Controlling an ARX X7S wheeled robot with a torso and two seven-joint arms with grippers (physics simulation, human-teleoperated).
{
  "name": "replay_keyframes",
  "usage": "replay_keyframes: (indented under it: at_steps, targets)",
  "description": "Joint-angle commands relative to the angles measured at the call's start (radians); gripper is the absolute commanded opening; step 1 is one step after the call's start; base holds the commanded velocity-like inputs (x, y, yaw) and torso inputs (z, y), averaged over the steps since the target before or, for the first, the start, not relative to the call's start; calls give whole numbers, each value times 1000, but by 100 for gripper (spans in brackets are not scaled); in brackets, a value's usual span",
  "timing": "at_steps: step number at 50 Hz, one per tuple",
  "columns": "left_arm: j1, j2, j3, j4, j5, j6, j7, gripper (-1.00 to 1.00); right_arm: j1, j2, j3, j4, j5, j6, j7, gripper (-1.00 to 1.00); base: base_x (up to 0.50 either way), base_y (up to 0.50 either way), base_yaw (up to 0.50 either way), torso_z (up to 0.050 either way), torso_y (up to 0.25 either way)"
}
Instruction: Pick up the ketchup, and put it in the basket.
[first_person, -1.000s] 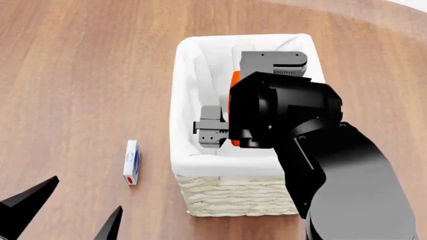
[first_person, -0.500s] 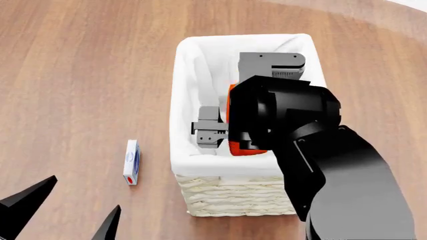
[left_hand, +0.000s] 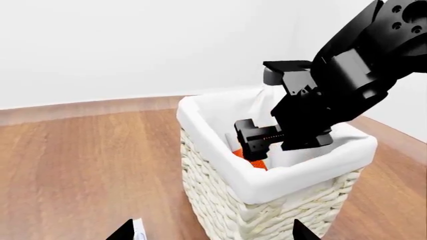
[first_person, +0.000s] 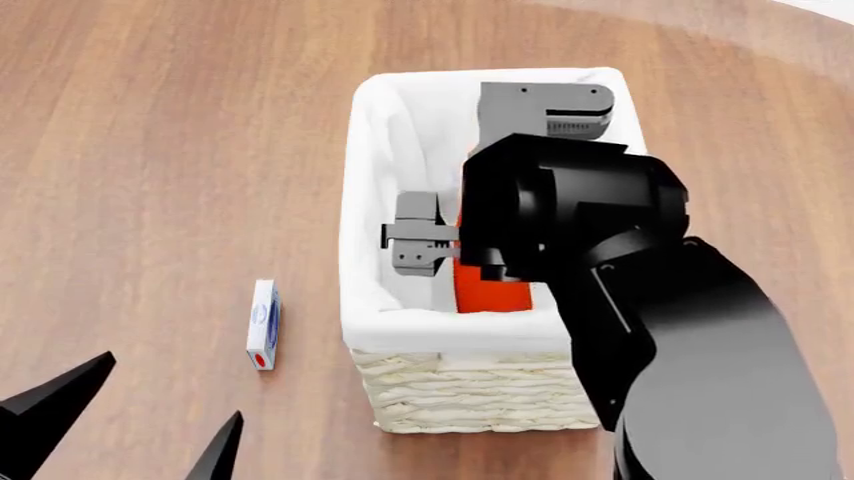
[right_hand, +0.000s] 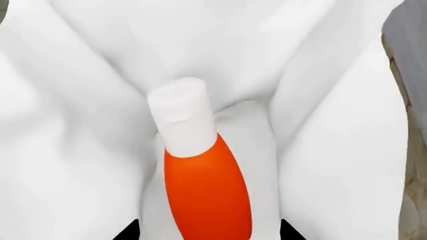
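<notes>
the right gripper (first_person: 461, 235) is down inside the basket (first_person: 400, 120), its wrist and forearm covering most of the opening in the head view. its two grey fingers (first_person: 416, 240) stand far apart, one near the basket's left wall and one toward the far end, so it reads as spread wide; whether either pad touches the bottle i cannot tell. the ketchup (right_hand: 207, 190) lies in the white cloth liner (right_hand: 320, 125), white cap (right_hand: 181, 115) pointing away from the wrist camera, orange-red body between the dark finger tips at the picture's edge. from the left wrist view only a sliver of orange (left_hand: 250, 160) shows below the rim.

as a judgement: a plastic squeeze bottle is light, smooth and somewhat yielding, so a firm hold on the widest part of the body suits it better than the narrow cap, which could slip.

no label or writing on the bottle shows here. the left gripper (first_person: 127, 430) hangs open and empty over the wooden table (first_person: 160, 150), near a small white-and-blue box (first_person: 264, 322) whose print is too small to read.
</notes>
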Motion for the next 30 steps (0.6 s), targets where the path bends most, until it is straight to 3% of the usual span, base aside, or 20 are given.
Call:
replay_keyframes:
  at_steps: [1, 21, 26, 30]
  targets:
    - [-4, 20, -17, -13, 18, 10, 24, 100, 28, -19, 19, 10, -11, 3, -37, 100, 0, 0, 0, 0, 0]
    - [-10, 19, -8, 4, 20, -7, 9, 100, 114, -17, 14, -34, -145, -22, -76, 100, 0, 0, 0, 0, 0]
    - [-14, 17, -7, 16, 16, -14, 4, 100, 82, 236, 132, -491, -82, -189, 135, 100, 0, 0, 0, 0, 0]
    - [-14, 18, -5, 16, 17, -15, 2, 100, 53, 352, 159, -721, -105, -280, 237, 100, 0, 0, 0, 0, 0]
